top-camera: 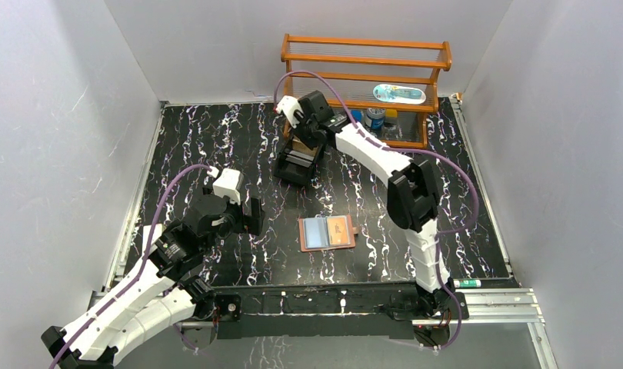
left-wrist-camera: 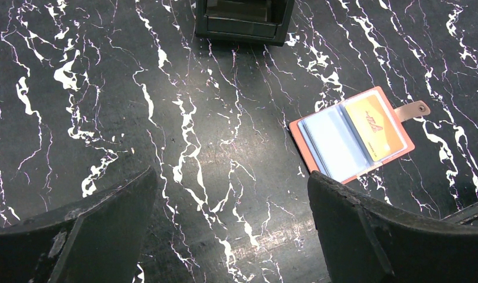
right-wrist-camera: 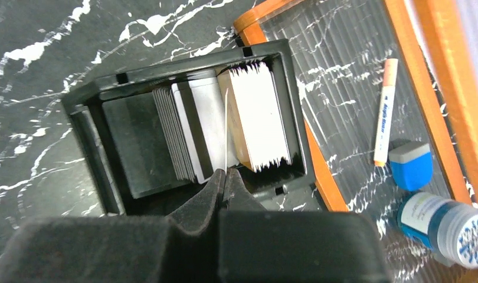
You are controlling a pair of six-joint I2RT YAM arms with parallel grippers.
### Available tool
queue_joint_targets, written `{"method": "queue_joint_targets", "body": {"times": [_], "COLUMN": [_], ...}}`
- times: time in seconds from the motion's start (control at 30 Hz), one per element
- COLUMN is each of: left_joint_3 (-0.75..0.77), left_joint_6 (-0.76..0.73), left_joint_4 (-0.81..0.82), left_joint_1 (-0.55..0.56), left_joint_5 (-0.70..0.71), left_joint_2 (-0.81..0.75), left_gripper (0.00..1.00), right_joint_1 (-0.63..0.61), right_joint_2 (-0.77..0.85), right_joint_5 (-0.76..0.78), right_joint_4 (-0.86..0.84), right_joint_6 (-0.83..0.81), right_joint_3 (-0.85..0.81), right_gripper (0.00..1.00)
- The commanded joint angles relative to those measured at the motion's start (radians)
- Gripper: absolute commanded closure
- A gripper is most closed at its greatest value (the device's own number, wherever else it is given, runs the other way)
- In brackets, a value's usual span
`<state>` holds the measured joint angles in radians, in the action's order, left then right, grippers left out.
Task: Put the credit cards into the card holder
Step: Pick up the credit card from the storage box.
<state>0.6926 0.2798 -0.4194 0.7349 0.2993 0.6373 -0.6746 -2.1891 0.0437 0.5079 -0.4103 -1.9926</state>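
Status, big to small:

- Worktop (top-camera: 216,138): black marble. Wooden rack (top-camera: 362,60) is set at the far edge.
- Black tray (right-wrist-camera: 183,69): parked just in front of the rack, against its left end. Cards are stored in it on edge, a grey stack (right-wrist-camera: 180,132) and a white stack (right-wrist-camera: 257,118). Count can't be read.
- Card holder (left-wrist-camera: 411,111): laid open and flat near the middle of the worktop, well apart from the tray, snap tab pointing away from the left arm.
- One pocket is seen filled: orange card on one leaf, only empty pale blue clear sleeves on the other.

Progress: judged partway. One card is loaded, and plenty are left in the tray. How many are meant to be moved can't be told.

Hands:
- Right hand (right-wrist-camera: 225,180): positioned over the tray with fingers pressed together. A single thin pale card (right-wrist-camera: 226,130), seen edge-on between the two stacks, is pinched at its near edge. Whether it is lifted clear of the tray floor can't be told.
- Left hand (left-wrist-camera: 231,177): spread wide, nothing held or touched, hovering over bare worktop with the card holder off to its right.

Next step, as judged: the pinched card is to be lifted out, carried to the holder and slid into a free pocket.
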Motion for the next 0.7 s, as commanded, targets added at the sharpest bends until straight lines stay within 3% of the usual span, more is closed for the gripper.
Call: {"method": "queue_joint_targets", "body": {"times": [0.0, 0.2, 0.33, 0.53, 0.67], "left_joint_3": [-0.016, -0.033, -0.041, 0.014, 0.038], "left_joint_6": [0.010, 0.137, 0.164, 0.190, 0.214], "left_joint_4": [0.013, 0.006, 0.039, 0.046, 0.081], "left_joint_1": [-0.002, -0.004, -0.003, -0.003, -0.002], "left_joint_5": [0.024, 0.056, -0.050, -0.201, -0.317], "left_joint_2": [-0.007, 0.009, 0.039, 0.174, 0.282], "left_gripper": [0.01, 0.01, 0.03, 0.22, 0.36], "right_joint_1": [0.007, 0.005, 0.006, 0.006, 0.006], "right_joint_2": [0.160, 0.330, 0.494, 0.700, 0.764], "right_joint_5": [-0.053, -0.020, 0.032, 0.041, 0.029], "right_joint_4": [-0.037, -0.086, -0.134, -0.162, -0.118], "right_joint_6": [0.137, 0.482, 0.774, 1.204, 1.324], "right_joint_3": [0.033, 0.194, 0.420, 0.708, 0.817], "right_gripper": [1.00, 1.00, 1.00, 1.00, 1.00]}}
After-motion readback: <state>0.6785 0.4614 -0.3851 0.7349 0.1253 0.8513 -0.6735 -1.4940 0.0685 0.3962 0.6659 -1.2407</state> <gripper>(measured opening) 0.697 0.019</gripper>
